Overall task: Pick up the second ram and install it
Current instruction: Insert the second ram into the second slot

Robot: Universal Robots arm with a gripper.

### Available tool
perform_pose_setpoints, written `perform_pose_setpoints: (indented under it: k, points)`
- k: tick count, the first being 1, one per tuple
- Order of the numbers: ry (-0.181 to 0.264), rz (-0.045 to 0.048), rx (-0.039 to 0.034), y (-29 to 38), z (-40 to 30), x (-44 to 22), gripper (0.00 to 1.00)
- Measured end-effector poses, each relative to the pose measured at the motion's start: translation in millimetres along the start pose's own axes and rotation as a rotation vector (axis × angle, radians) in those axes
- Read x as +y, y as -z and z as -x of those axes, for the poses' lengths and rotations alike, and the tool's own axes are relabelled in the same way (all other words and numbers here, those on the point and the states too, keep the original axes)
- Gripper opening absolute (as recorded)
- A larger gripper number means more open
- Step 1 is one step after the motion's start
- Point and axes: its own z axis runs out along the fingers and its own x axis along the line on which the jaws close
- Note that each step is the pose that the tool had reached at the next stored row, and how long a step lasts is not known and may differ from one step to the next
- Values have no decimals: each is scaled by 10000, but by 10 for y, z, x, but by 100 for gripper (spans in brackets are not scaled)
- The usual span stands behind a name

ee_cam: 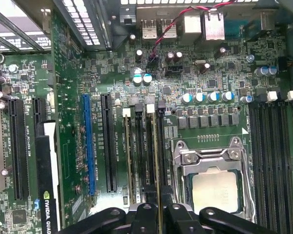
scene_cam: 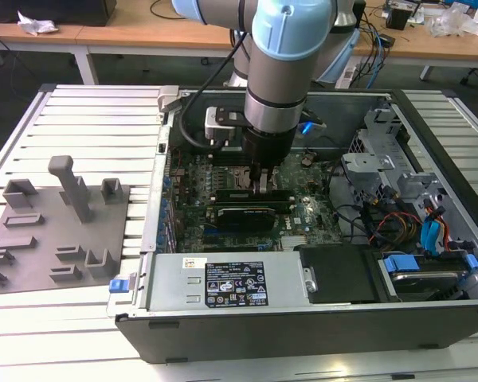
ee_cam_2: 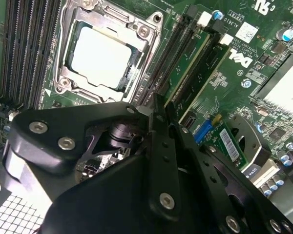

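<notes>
claw [scene_cam: 260,185] low inside the open pc case [scene_cam: 303,318], fingers drawn narrow, tips down at the memory slots [ee_cam: 141,146] beside the cpu socket [ee_cam: 212,180]. in the second wrist view the claw [ee_cam_2: 158,114] has its two black fingers [ee_cam_2: 161,146] pressed almost together over a thin green edge, the second ram [ee_cam_2: 185,68], which runs away from the tips along one slot, standing upright on its long edge. in the first wrist view the fingers [ee_cam: 178,217] meet over the same thin strip, the second ram [ee_cam: 155,146], set between black slot walls; white end clips [ee_cam: 149,101] sit at the far ends of the slots. cannot tell whether the strip is fully seated or whether the clips have closed on it. another green strip lies in a neighbouring slot, just beside.

cpu socket near the slots, metal frame around a pale square plate. a second bank of dark slots [ee_cam: 271,146] on the socket's other side. motherboard [scene_cam: 303,215] green, crowded with capacitors and long black and blue expansion slots [ee_cam: 88,141].

in the exterior view the arm [scene_cam: 283,56] comes straight down into the case. drive bays and cables [scene_cam: 406,215] at the exterior view's right. grey tray [scene_cam: 48,231] with upright blocks on the slatted table [scene_cam: 88,111] at the exterior view's left, well apart from the case.
</notes>
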Motion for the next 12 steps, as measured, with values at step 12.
perform_pose_setpoints:
  k: [12]
  points:
    - [2, 0, -2, -18, -1, -9, 14]
